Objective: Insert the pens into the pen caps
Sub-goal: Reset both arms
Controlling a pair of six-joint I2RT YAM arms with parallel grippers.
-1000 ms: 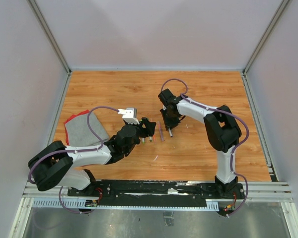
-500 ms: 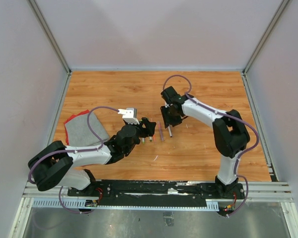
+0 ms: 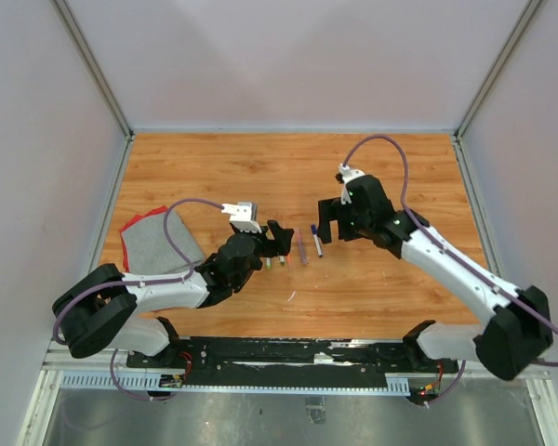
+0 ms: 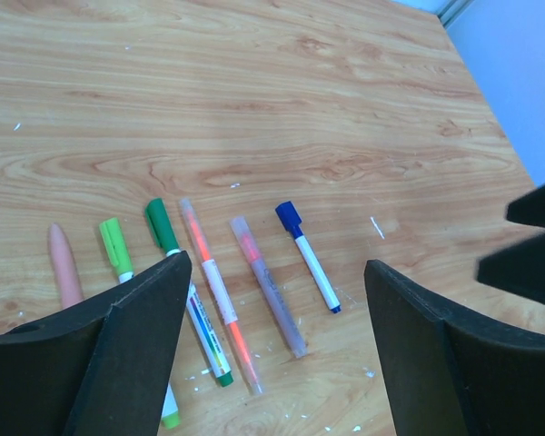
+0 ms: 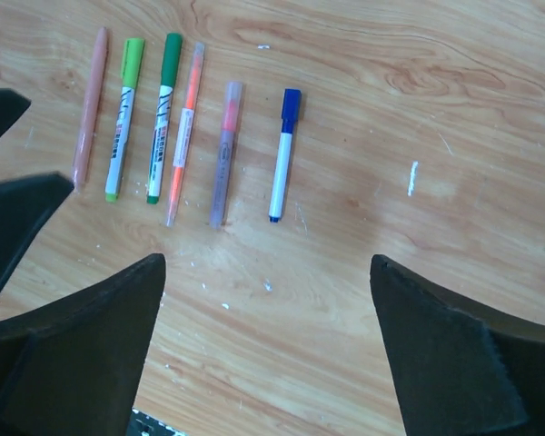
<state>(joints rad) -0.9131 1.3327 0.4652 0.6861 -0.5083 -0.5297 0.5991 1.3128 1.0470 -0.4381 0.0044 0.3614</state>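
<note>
Counting along the row, we find six pens [image 3: 300, 247] lying side by side on the wooden table [image 5: 490, 82], between the two arms and touching neither. The blue pen [image 5: 284, 154], the dark green pen [image 5: 162, 118] and the light green pen [image 5: 123, 118] each wear pen caps [image 5: 291, 103] in their own colour, so those three look finished. The orange pen [image 5: 183, 132] and the purplish-grey pen [image 5: 224, 153] seem to carry clear caps, and we judge them capped too (though whether they are pushed fully home we cannot say). The pale pink pen [image 5: 90, 104] at the end of the row shows no seam we can make out. No loose cap appears anywhere, so we reckon the job is at or very near its end.

The left gripper [image 4: 274, 268] has its jaws spread wide with nothing between them, and the right gripper [image 5: 265, 268] likewise gapes empty near the row.

In the left wrist view one finger [image 4: 118, 354] covers the middle of the light green pen, and the top view shows the pens only as tiny streaks. A grey cloth [image 3: 158, 246] lies at the left; whatever it may cover is hidden from us.
</note>
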